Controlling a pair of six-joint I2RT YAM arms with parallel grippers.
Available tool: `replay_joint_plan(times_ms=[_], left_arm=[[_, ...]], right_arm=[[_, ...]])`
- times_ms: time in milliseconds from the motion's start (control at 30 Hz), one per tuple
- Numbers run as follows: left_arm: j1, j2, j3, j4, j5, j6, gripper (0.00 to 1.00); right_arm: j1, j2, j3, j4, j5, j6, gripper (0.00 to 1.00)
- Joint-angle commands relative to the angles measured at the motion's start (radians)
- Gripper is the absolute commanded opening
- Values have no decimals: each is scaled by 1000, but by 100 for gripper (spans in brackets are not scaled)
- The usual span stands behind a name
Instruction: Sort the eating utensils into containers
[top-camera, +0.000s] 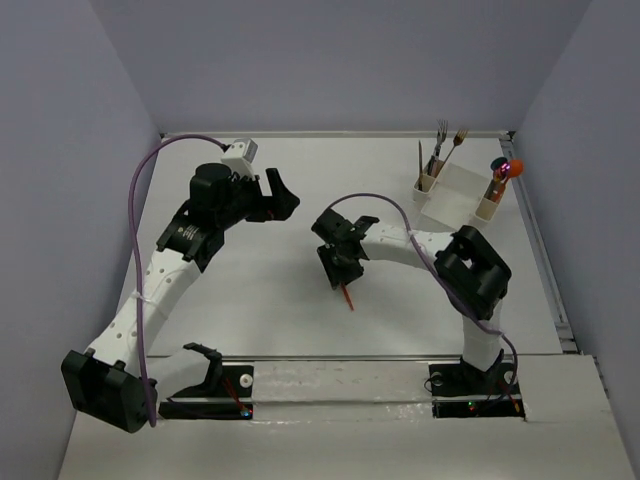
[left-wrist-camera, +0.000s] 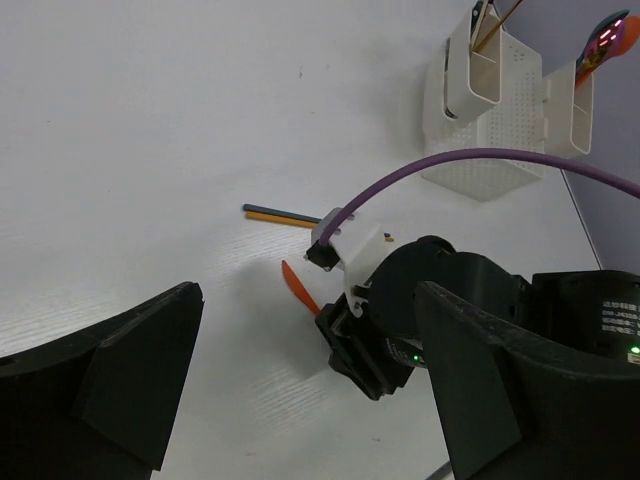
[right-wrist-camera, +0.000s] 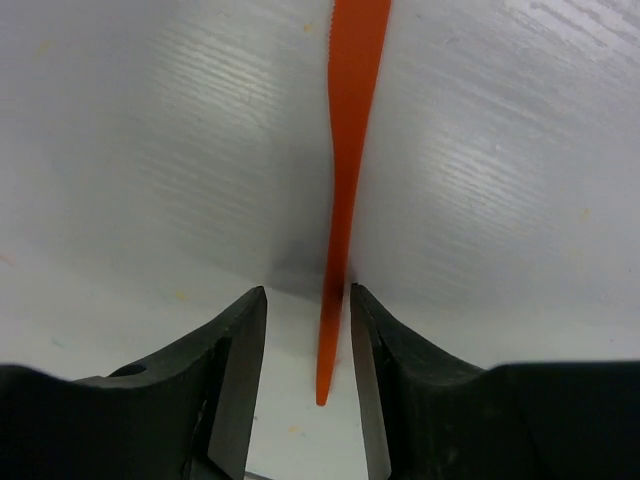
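Note:
An orange-red knife (right-wrist-camera: 345, 180) lies flat on the white table. My right gripper (right-wrist-camera: 308, 340) is open and low over it, with a finger on each side of the handle end and the right finger (right-wrist-camera: 375, 350) almost touching it. The top view shows the same knife (top-camera: 347, 293) sticking out below the right gripper (top-camera: 338, 262). My left gripper (top-camera: 285, 200) is open and empty above the table's middle left. The white bin (top-camera: 455, 195) with tan cups at its ends stands at the back right and holds forks (top-camera: 445, 140) and a purple-red spoon (top-camera: 507, 168).
In the left wrist view a dark blue stick and a gold stick (left-wrist-camera: 280, 215) lie side by side on the table beyond the right gripper (left-wrist-camera: 370, 350). The purple cable (left-wrist-camera: 480, 155) arcs across that view. The table's back wall is close behind the bin (left-wrist-camera: 500, 110).

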Motion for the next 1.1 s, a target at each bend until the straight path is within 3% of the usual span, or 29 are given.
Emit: replay_joint_plan(times_ms=[0, 167, 267, 500, 733, 1067], left_arm=[[-3, -39, 20, 43, 11, 11, 99], [-3, -41, 26, 37, 2, 17, 99], [-3, -35, 29, 37, 0, 16, 99], [-3, -30, 34, 29, -3, 16, 99], [-3, -47, 0, 44, 20, -12, 99], [-3, -65, -24, 32, 12, -29, 99]], right_arm=[[4, 65, 74, -42, 52, -3, 41], [4, 100, 62, -50, 64, 3, 27], [4, 103, 68, -48, 80, -1, 7], [-52, -59, 184, -1, 166, -64, 7], [-389, -225, 213, 237, 164, -161, 7], [-608, -181, 237, 505, 258, -213, 7]])
